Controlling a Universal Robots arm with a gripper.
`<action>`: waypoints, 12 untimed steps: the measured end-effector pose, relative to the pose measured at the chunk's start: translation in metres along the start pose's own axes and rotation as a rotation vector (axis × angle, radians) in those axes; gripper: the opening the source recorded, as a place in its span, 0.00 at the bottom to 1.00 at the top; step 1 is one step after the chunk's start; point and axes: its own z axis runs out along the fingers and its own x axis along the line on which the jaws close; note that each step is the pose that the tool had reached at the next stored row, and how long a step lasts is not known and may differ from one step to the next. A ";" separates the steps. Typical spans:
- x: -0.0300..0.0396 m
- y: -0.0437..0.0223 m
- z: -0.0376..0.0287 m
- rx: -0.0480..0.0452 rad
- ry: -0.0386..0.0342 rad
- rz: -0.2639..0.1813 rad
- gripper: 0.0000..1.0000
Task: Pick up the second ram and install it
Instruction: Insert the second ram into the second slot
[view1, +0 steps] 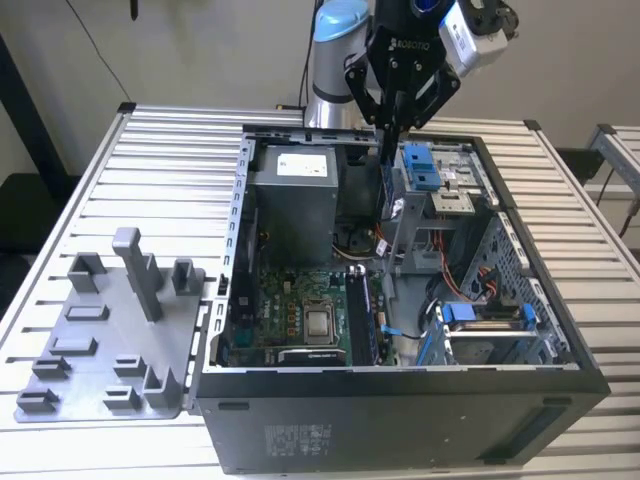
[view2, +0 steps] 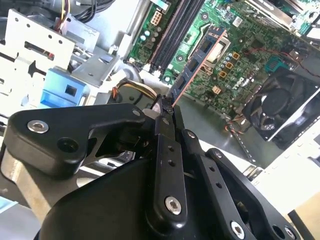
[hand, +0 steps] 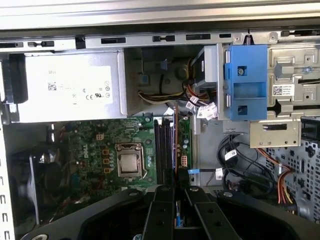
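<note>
My gripper (view1: 389, 127) hangs above the open computer case (view1: 400, 400), shut on the top end of the second ram (view1: 385, 185), a thin dark board that hangs straight down into the case. In the second wrist view the second ram (view2: 197, 57) sticks out from the shut fingertips (view2: 161, 111) above the motherboard. In the first wrist view the second ram (hand: 175, 135) shows edge-on, over the dark memory slots (hand: 162, 150) beside the processor socket (hand: 129, 162). The stick is still held above the board, not seated.
Inside the case stand the grey power supply (view1: 295, 200), blue drive brackets (view1: 420, 165), a drive cage (view1: 490, 325) and loose cables (hand: 235, 165). A grey holder plate with blocks and posts (view1: 110, 340) lies on the slatted table at the exterior view's left.
</note>
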 end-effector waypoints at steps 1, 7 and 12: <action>-0.0003 -0.0001 0.0006 0.0000 0.0000 0.000 0.14; -0.0020 -0.0040 0.0046 0.0001 0.0000 -0.002 0.14; -0.0028 -0.0111 0.0079 0.0000 0.0000 -0.006 0.14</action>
